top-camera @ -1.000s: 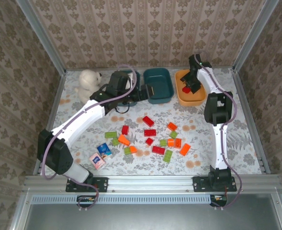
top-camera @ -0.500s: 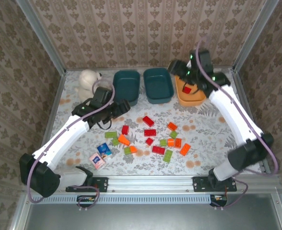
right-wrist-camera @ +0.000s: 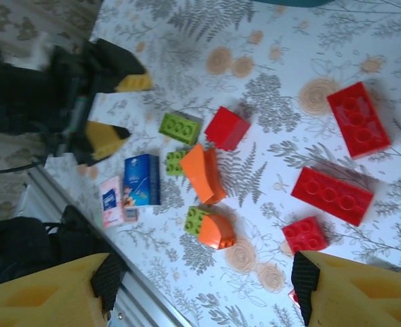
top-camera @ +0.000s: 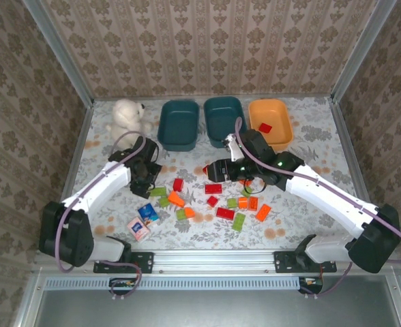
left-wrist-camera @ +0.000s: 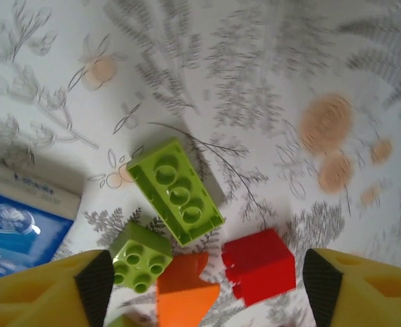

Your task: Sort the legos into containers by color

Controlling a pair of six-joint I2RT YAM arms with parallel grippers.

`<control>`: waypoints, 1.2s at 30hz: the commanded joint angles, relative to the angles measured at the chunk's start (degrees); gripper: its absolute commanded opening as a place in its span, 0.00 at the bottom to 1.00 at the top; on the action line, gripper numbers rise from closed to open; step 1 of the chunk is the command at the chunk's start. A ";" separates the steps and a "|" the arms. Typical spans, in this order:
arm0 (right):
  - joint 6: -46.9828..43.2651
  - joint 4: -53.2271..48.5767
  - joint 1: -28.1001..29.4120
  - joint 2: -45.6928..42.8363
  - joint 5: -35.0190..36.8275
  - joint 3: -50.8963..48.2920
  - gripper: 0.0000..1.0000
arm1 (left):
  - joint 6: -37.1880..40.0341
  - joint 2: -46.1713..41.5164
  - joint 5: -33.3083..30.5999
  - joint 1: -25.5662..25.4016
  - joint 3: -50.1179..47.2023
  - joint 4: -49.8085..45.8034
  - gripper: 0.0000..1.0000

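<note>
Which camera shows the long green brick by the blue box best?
The left wrist view: the long green brick is big, its studs clear. In the top view it is tiny; in the right wrist view, small beside a red brick.

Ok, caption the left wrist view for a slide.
Open left gripper above a long green lego, red lego and orange lego.

You're looking at a robot test cell dressed up like a home. Bare aluminium frame posts (top-camera: 61,54) box in panels of patterned wallpaper (top-camera: 207,48). A leaf-print cloth covers the surface (top-camera: 323,146). The left arm (top-camera: 98,191) and right arm (top-camera: 330,197) are bolted to a metal rail (top-camera: 214,257) at its near edge.
</note>
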 commanded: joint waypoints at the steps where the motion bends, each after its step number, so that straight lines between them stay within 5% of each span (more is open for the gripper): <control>1: -3.09 1.45 0.24 -1.05 -4.70 0.35 0.72 | -16.28 2.66 2.06 0.17 -1.15 1.09 0.73; 26: -4.62 -0.14 0.20 -0.28 -4.68 1.30 0.76 | -17.95 13.78 2.89 1.41 -4.35 10.56 0.66; 33: -4.17 0.06 0.16 -0.13 -4.32 1.45 0.76 | -15.53 15.98 2.12 1.30 -6.06 15.09 0.51; 36: -3.99 -0.11 0.15 -0.26 -3.81 1.62 0.76 | -15.17 15.28 1.08 1.14 -8.25 18.28 0.35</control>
